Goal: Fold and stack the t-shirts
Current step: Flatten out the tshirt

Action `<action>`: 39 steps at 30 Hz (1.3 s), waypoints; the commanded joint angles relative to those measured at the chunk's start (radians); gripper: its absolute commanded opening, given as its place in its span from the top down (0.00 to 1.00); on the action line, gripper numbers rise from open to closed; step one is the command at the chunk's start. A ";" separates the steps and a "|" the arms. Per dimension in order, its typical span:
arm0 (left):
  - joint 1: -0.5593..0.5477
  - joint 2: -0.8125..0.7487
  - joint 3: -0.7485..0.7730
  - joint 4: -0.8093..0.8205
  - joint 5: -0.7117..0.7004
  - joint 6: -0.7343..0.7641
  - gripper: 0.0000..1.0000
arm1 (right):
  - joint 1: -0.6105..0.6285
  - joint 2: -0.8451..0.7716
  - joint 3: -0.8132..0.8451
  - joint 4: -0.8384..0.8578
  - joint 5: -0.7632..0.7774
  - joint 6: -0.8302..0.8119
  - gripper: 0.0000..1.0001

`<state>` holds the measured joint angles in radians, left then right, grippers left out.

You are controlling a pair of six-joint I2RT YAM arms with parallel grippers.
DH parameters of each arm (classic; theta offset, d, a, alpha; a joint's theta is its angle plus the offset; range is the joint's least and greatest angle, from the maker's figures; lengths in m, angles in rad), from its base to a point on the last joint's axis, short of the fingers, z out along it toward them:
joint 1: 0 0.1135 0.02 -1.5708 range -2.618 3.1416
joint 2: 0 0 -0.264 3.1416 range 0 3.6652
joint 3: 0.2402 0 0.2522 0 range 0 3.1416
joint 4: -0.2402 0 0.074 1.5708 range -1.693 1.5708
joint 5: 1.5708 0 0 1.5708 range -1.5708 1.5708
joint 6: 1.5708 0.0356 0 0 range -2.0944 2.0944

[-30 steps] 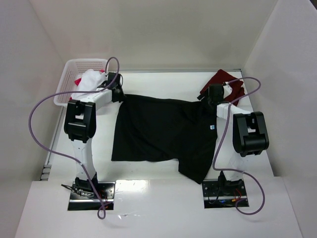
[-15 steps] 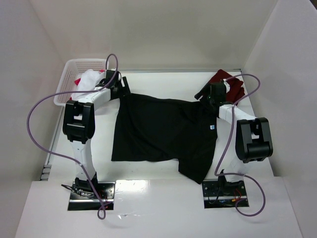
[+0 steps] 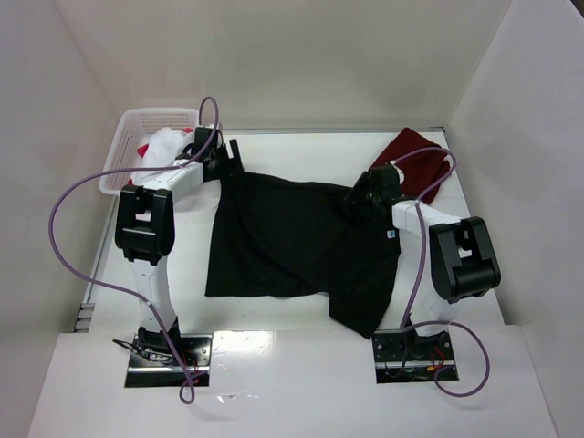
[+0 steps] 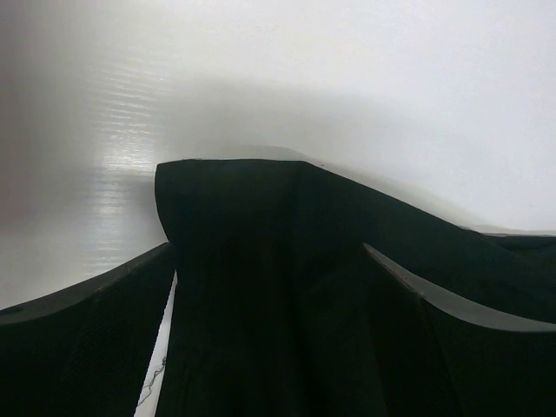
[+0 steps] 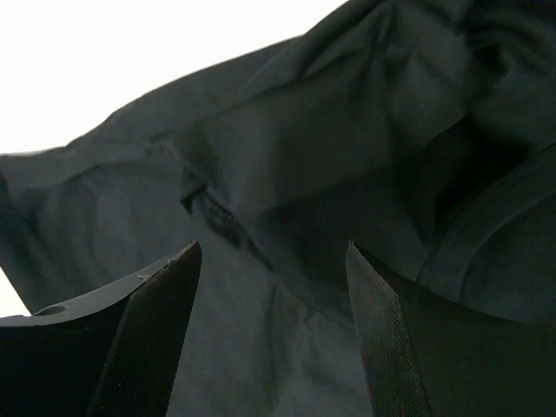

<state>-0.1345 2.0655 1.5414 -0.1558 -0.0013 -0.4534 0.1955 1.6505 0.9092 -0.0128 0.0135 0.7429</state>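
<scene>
- The black t-shirt [image 3: 301, 242] is lying spread flat across the middle of the table [image 3: 265, 315], with one sleeve trailing toward the near right and a small white label [image 3: 389, 234] showing by its right edge.
- The left gripper [image 3: 230, 162] is hovering at the shirt's far left corner. In its wrist view that corner is sitting between the fingers [image 4: 87, 330], which are standing wide apart and clamping nothing.
- The right gripper [image 3: 359, 193] is hanging over the shirt's far right part. Its fingers [image 5: 148, 339] are parted too, with rumpled black cloth lying below the gap and none of it pinched.
- The dark maroon t-shirt [image 3: 415, 157] is lying folded at the far right corner, just beyond the right gripper.
- The white basket [image 3: 123, 137] is sitting at the far left, holding a white t-shirt [image 3: 164, 146] and a bit of red cloth [image 3: 144, 149].
</scene>
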 commanded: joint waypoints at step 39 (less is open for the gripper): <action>-0.001 0.030 0.028 0.024 0.052 0.048 0.07 | 0.088 0.106 0.167 -0.242 0.187 -0.040 0.92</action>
<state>-0.1345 2.0857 1.5414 -0.1528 0.0326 -0.4393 0.2718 1.7649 1.0092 -0.2264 0.1696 0.7120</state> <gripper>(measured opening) 0.932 0.086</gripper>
